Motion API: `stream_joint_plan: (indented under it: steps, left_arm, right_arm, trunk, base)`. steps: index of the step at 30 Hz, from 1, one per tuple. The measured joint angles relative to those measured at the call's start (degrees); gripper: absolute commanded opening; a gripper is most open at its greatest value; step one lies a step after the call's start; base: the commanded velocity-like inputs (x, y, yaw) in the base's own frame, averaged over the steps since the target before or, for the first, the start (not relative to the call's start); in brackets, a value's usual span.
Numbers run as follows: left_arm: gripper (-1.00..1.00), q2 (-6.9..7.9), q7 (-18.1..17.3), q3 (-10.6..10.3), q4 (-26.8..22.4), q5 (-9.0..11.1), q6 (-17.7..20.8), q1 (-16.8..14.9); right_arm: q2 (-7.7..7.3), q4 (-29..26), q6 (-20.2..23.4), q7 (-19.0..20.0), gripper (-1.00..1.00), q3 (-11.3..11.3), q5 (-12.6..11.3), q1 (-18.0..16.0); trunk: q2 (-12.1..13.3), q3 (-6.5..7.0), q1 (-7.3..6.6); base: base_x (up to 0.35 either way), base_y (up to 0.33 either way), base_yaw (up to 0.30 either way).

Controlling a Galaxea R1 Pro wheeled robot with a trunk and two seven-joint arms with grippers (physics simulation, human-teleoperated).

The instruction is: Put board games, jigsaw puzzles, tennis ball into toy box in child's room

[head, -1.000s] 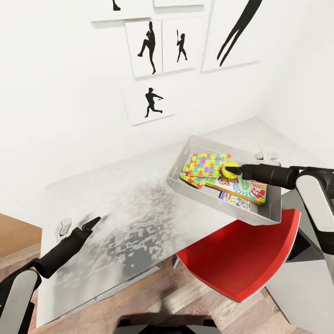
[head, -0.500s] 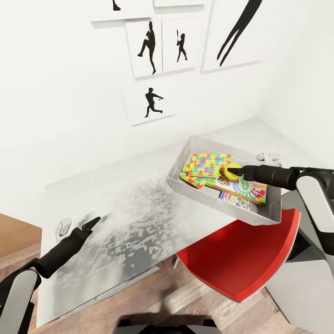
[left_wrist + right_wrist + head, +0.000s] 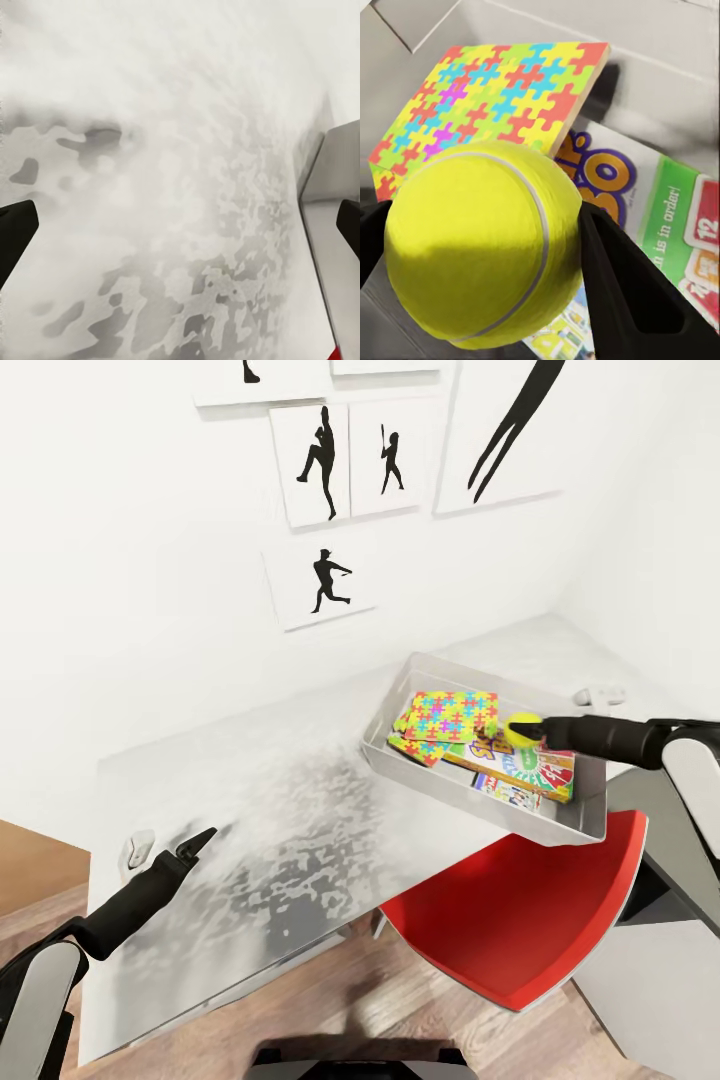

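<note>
**Head view: tennis ball held over the toy box**

The right gripper (image 3: 541, 731) is closed on the tennis ball (image 3: 521, 729), holding it above the toy box (image 3: 428, 666), over the side of the box nearer the wall. The right wrist view shows it close up: the ball (image 3: 484, 244) fills the space between two black fingers (image 3: 619, 292), pinched on both sides.

Inside the toy box lie two jigsaw puzzles (image 3: 447, 718) at the end nearer the wall pictures (image 3: 318, 463), one stacked partly on the other. Beside them, under the ball, lies the Skip-Bo board game (image 3: 525, 767) (its purple lettering and green card show plainly in the right wrist view (image 3: 656, 202)). A smaller colourful box (image 3: 505, 793) lies against the box's near wall; its title is too small to read.

The toy box sits on the desk (image 3: 250, 800), with its near edge overhanging a red chair (image 3: 520, 910).

The left gripper (image 3: 195, 843) hovers over the mottled desk top, well apart from the toy box, holding nothing. In the left wrist view its finger (image 3: 15, 236) tips stand spread wide at either edge, with the toy box's outer wall (image 3: 319, 172) beyond.
</note>
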Motion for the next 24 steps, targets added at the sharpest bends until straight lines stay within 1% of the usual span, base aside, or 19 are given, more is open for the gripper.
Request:
stream_joint_plan:
  steps: [3,4,5,7,8,9,11,13,14,18,20,21,23,24]
  left_arm:
    - [1.00,0.00,0.00,0.02,0.01,-0.05,0.00,0.00]
    - [1.00,0.00,0.00,0.02,0.01,-0.05,0.00,0.00]
    - [1.00,0.00,0.00,0.02,0.02,-0.07,0.00,0.00]
    - [1.00,0.03,0.00,0.03,0.05,-0.07,0.00,0.00]
    - [1.00,0.06,0.00,0.05,0.06,-0.07,0.00,0.00]
    - [1.00,0.06,0.00,0.05,0.06,-0.07,0.00,0.00]
    - [1.00,0.10,0.00,0.08,0.08,-0.05,0.00,0.00]
    - [1.00,0.16,0.00,0.10,0.09,-0.06,0.00,0.00]
    - [1.00,0.16,0.00,0.09,0.09,-0.06,0.00,0.00]
    - [1.00,0.24,0.00,0.13,0.10,-0.05,0.00,0.00]
    - [1.00,0.28,0.00,0.16,0.10,-0.02,0.00,0.00]
    - [1.00,0.29,0.00,0.19,0.10,0.00,0.00,0.00]
    - [1.00,0.31,0.00,0.23,0.10,0.04,0.00,0.00]
    - [1.00,0.31,0.00,0.23,0.10,0.04,0.00,0.00]
  right_arm:
    - [-1.87,-0.01,0.00,0.02,-1.00,-0.04,-0.68,-0.08]
    - [-1.89,-0.01,0.00,0.02,-1.00,-0.04,-0.77,-0.08]
    - [-2.52,-0.02,0.00,0.02,-1.00,-0.02,-1.40,-0.13]
    - [-4.01,-0.07,0.01,0.03,-1.00,0.21,-3.88,-0.29]
    - [-4.91,-0.08,0.01,0.03,-1.00,0.51,-5.58,-0.45]
    - [-4.94,-0.08,0.01,0.03,-1.00,0.53,-5.65,-0.45]
    - [-7.06,-0.12,0.02,0.03,-1.00,1.83,-9.55,-1.12]
    - [-9.56,-0.12,0.03,0.04,-1.00,4.34,-13.74,-2.12]
    - [-9.61,-0.12,0.03,0.04,-1.00,4.38,-13.75,-2.13]
    - [-14.50,-0.12,0.04,0.04,-1.00,11.53,-21.81,-5.44]
    - [-16.43,-0.12,0.06,0.04,-1.00,15.29,-25.73,-7.47]
    - [-17.24,-0.12,0.06,0.04,-1.00,17.07,-27.42,-8.41]
    - [-18.65,-0.09,0.09,0.01,-1.00,20.17,-30.08,-9.93]
    - [-18.68,-0.09,0.09,0.01,-1.00,20.21,-30.08,-9.95]
  trunk:
    - [0.00,0.00,0.00]
    - [0.00,0.00,0.00]
    - [0.00,0.00,0.00]
    - [0.00,0.00,0.00]
    - [0.00,0.00,0.00]
    - [0.00,0.00,0.00]
    - [0.00,0.00,0.00]
    - [0.00,0.00,0.00]
    - [0.00,0.00,0.00]
    - [0.00,0.00,0.00]
    - [0.00,0.00,0.00]
    - [0.00,0.00,0.00]
    - [0.00,0.00,0.00]
    - [0.01,0.00,0.00]
  base:
    - [0.000,0.000,0.000]
    - [0.000,0.000,0.000]
    - [0.000,0.000,0.000]
    - [0.000,0.000,0.000]
    - [0.000,0.000,0.000]
    - [0.000,0.000,0.000]
    - [0.000,0.000,0.000]
    - [0.000,0.000,0.000]
    - [0.000,0.000,0.000]
    - [0.000,0.000,0.000]
    - [0.000,0.000,0.000]
    - [0.000,0.000,0.000]
    - [0.000,0.000,0.000]
    - [0.000,0.000,0.000]
